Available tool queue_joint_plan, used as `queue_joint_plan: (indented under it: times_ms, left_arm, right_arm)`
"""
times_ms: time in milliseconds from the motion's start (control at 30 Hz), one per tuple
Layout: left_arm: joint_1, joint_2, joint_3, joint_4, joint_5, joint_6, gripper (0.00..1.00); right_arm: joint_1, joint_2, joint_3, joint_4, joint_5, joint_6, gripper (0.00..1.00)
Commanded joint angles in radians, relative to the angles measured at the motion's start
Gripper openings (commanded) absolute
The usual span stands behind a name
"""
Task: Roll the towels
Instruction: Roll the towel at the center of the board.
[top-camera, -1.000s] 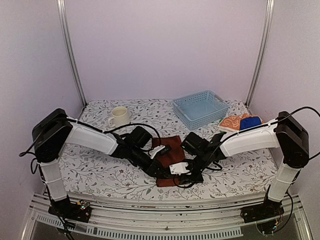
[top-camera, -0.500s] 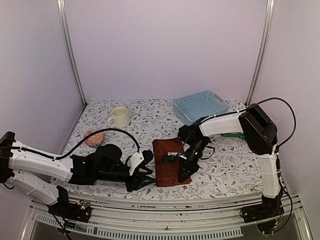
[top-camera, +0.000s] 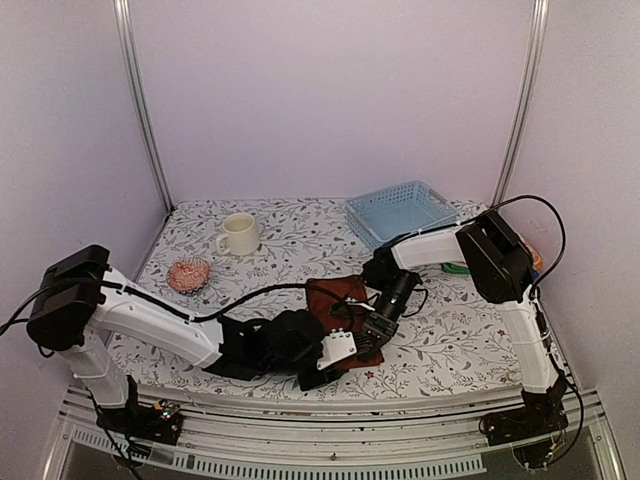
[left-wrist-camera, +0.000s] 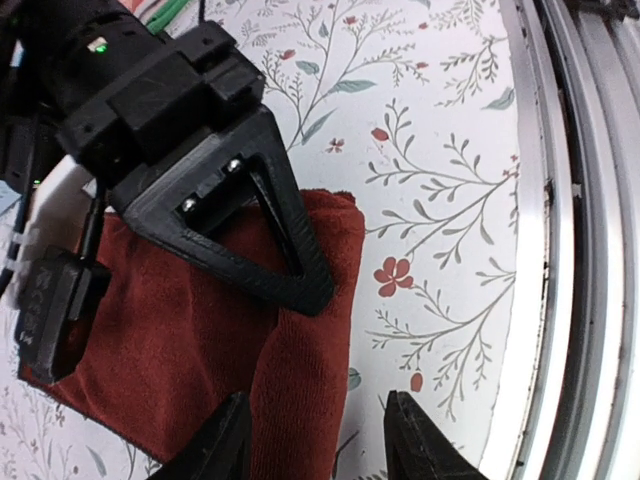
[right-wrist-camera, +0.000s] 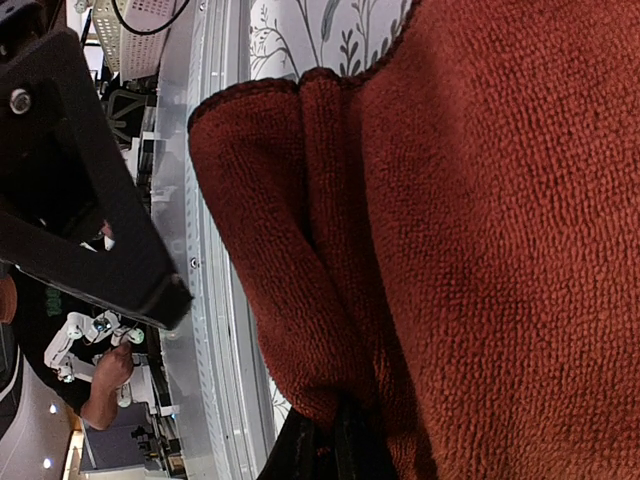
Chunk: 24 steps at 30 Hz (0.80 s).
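Found the dark rust-brown rectangular terry towel (top-camera: 335, 293) flat on the flower-printed counter (left-wrist-camera: 440, 150), long axis running away from the arm bases, near end curled into a thick roll. Had the right gripper (right-wrist-camera: 325, 445) pinched tight on that roll. Found the left gripper (left-wrist-camera: 325, 440) half spread, gripping nothing, roll end lying between its fingertips.

The space is closed in by three plain walls tinted pale lilac: a back wall (top-camera: 330, 100), a left wall (top-camera: 60, 130) and a right wall (top-camera: 600, 120). The back corners are marked by an aluminium post (top-camera: 145, 110) at the upper left and a second post (top-camera: 519, 100) at the upper right. The table (top-camera: 300, 215) is covered with a white cloth printed with grey leafy sprigs and small red flowers. Its near edge is bounded by ribbed aluminium rails (top-camera: 330, 440). Everything is lit softly and evenly.
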Motion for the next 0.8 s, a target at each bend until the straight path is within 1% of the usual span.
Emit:
queue_joint_plan:
  times_ms: [0, 133, 267, 367, 467, 533, 567, 600, 633, 667, 700, 767]
  left_arm:
    - [-0.011, 0.080, 0.076, -0.080, -0.030, 0.141, 0.46]
    - [-0.011, 0.139, 0.125, -0.117, -0.044, 0.172, 0.44]
    - [-0.010, 0.189, 0.146, -0.129, -0.109, 0.188, 0.43]
    - [-0.010, 0.230, 0.166, -0.152, -0.131, 0.192, 0.39]
    - [-0.009, 0.249, 0.174, -0.162, -0.153, 0.183, 0.29]
    - [-0.009, 0.254, 0.176, -0.168, -0.164, 0.178, 0.17]
    - [-0.009, 0.255, 0.180, -0.176, -0.163, 0.173, 0.11]
    - [-0.009, 0.254, 0.185, -0.186, -0.155, 0.170, 0.07]
    - [-0.008, 0.250, 0.187, -0.196, -0.141, 0.166, 0.04]
    - [-0.008, 0.247, 0.190, -0.205, -0.127, 0.159, 0.02]
    - [-0.008, 0.242, 0.194, -0.216, -0.109, 0.152, 0.00]
    - [-0.008, 0.233, 0.207, -0.246, -0.074, 0.135, 0.00]
  right_arm:
    - [-0.009, 0.043, 0.001, 0.010, 0.068, -0.014, 0.09]
    - [-0.010, 0.048, -0.002, 0.014, 0.051, -0.011, 0.09]
    - [-0.009, 0.046, -0.002, 0.016, 0.042, -0.010, 0.09]
    - [-0.008, 0.044, -0.004, 0.015, 0.038, -0.014, 0.09]
    - [-0.009, 0.041, -0.005, 0.015, 0.031, -0.020, 0.09]
    - [-0.009, 0.034, -0.005, 0.012, 0.028, -0.023, 0.10]
    - [-0.009, 0.024, -0.006, 0.013, 0.030, -0.024, 0.11]
    - [-0.008, 0.005, -0.010, 0.019, 0.038, -0.023, 0.16]
    - [-0.010, -0.024, -0.019, 0.032, 0.050, -0.016, 0.23]
    - [-0.010, -0.070, -0.025, 0.039, 0.059, -0.006, 0.31]
    - [-0.012, -0.106, -0.028, 0.039, 0.063, -0.007, 0.36]
    - [-0.021, -0.177, -0.020, 0.033, 0.076, -0.011, 0.41]
